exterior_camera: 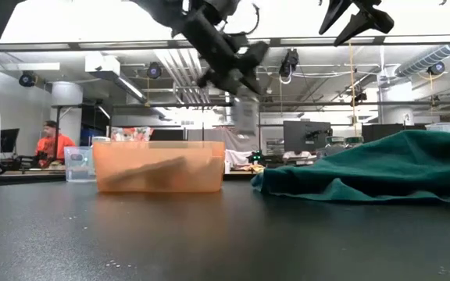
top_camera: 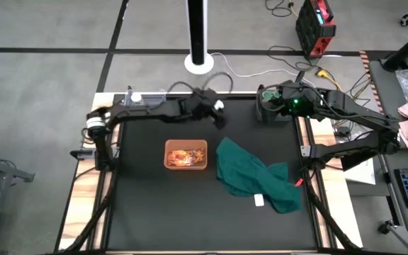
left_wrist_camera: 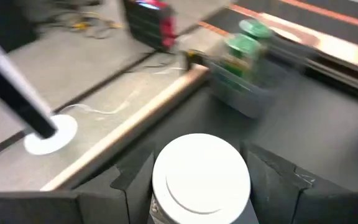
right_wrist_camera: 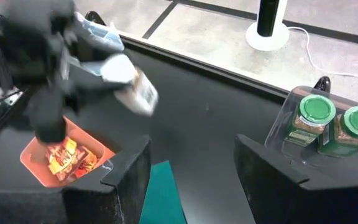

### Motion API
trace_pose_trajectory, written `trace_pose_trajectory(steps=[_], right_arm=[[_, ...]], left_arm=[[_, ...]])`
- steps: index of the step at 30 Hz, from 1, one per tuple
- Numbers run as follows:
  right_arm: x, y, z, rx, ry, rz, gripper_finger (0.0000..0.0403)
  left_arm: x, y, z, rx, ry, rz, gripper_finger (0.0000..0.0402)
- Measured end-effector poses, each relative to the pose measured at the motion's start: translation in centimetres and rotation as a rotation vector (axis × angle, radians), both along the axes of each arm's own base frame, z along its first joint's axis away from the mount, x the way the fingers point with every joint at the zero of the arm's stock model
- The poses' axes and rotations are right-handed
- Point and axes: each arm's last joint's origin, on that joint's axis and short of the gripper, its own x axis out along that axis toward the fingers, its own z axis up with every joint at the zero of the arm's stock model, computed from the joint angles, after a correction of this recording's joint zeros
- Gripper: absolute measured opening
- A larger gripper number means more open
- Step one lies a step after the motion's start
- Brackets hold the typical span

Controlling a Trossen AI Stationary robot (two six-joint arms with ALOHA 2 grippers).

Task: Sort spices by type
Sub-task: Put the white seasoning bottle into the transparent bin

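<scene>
Left gripper (top_camera: 217,112) is pinching a white-capped jar (left_wrist_camera: 201,177), one finger on either side of its body, and carrying it clear of the table (top_camera: 154,212) near the far edge; in the low view the jar is hanging tilted above and just right of the orange bin (top_camera: 185,155). Judging by the sort, this one is in transit and not yet put down. Which container it is bound for cannot be told; a clear bin (top_camera: 145,98) at the far left corner is sitting near the arm, a white cap visible in it from above. Right gripper (top_camera: 280,99) is waiting above the far right corner, fingers spread and holding nothing, directly over a clear bin (right_wrist_camera: 319,140) of green-capped jars (right_wrist_camera: 316,111). That bin is keeping the green caps together as one type; the orange bin is doing the same for the foil packets (right_wrist_camera: 67,157). Count: two white caps seen, one in the gripper and one in the far left bin; two green-capped jars, side by side and touching; packets heaped and overlapping, orange-red and brown, at least three, exact number not readable. A green cloth (top_camera: 253,176) is lying crumpled right of the orange bin, a small white block (top_camera: 259,200) resting on its near edge. More spices may be hidden under it; nothing shows.
</scene>
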Motion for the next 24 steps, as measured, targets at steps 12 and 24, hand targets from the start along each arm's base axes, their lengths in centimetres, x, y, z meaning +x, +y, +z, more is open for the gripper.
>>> trace_pose_trajectory(steps=[12,24], right_arm=[[0.0,-0.1,0.0,-0.029,0.012,0.005,0.0217],[0.0,-0.1,0.1,-0.044,0.021,0.009,0.0217]], left_arm=[[-10.0,3.4,2.1,-0.008,-0.097,0.616,0.019],[-18.0,1.8,-1.0,0.031,-0.179,0.955,0.019]])
